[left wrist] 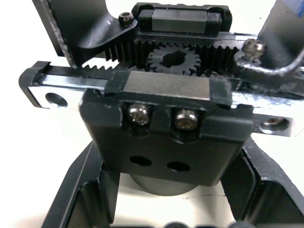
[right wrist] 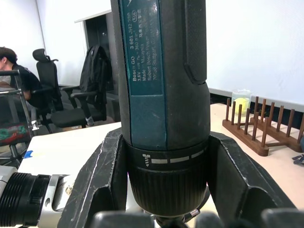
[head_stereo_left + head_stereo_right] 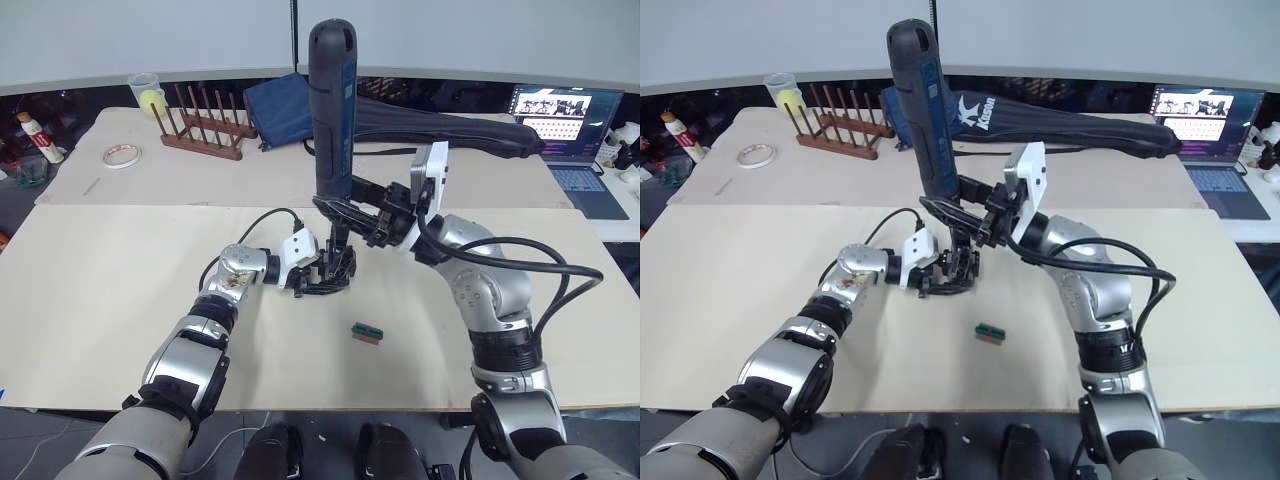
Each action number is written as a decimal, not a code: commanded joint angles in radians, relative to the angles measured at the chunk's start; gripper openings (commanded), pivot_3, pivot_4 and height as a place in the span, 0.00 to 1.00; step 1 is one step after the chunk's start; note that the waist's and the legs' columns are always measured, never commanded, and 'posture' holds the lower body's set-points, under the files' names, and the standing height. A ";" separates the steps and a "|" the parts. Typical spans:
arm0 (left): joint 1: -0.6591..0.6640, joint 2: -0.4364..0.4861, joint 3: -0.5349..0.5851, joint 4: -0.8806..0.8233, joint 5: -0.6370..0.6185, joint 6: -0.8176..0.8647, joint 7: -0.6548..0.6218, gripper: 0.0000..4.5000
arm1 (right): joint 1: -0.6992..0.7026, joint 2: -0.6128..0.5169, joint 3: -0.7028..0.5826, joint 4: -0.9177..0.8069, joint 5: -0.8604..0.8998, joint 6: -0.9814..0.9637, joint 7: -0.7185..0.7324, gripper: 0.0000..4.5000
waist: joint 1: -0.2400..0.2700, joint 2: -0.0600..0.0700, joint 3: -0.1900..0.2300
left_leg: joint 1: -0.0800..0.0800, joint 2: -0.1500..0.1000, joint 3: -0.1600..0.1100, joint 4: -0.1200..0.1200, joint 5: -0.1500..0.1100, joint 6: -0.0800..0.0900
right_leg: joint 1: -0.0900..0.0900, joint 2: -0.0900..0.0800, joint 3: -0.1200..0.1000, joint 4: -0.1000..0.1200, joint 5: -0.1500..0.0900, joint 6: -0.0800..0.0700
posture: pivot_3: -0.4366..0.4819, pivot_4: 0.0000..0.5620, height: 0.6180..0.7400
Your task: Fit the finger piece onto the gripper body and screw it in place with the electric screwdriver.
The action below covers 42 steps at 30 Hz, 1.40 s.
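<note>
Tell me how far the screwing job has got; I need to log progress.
Mid-job. The left gripper holds the gripper body on the table. The right gripper clamps the electric screwdriver upright, its tip still above the body. The left wrist view shows two screws seated in a black block. Whether the finger piece is fully fastened can't be told.

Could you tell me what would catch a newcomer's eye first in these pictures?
The electric screwdriver stands upright at the table's middle, clamped low on its barrel by the right gripper, bit down above the gripper body. The left gripper grips that black body on the table. A small green block lies alone nearer the robot.
</note>
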 commanded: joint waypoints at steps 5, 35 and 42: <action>-0.003 0.016 0.014 -0.027 0.000 -0.002 -0.002 0.52 | -0.006 0.017 -0.016 -0.033 0.030 -0.010 -0.012 0.43 | 0.000 0.000 0.000 | 0.000 0.000 0.000 0.000 0.000 0.000 | 0.000 0.000 0.000 0.000 0.000 0.000 | 0.48 0.27 0.92; -0.008 0.016 0.017 -0.030 -0.002 0.002 -0.004 0.52 | 0.005 0.011 -0.003 -0.026 0.017 -0.016 -0.006 0.43 | 0.000 0.000 0.000 | 0.000 0.000 0.000 0.000 0.000 0.000 | 0.000 0.000 0.000 0.000 0.000 0.000 | 0.48 0.27 0.92; -0.008 0.016 0.017 -0.030 -0.002 0.002 -0.005 0.52 | 0.005 0.012 -0.002 -0.016 0.008 -0.022 -0.001 0.43 | 0.000 0.000 0.000 | 0.000 0.000 0.000 0.000 0.000 0.000 | 0.000 0.000 0.000 0.000 0.000 0.000 | 0.48 0.27 0.92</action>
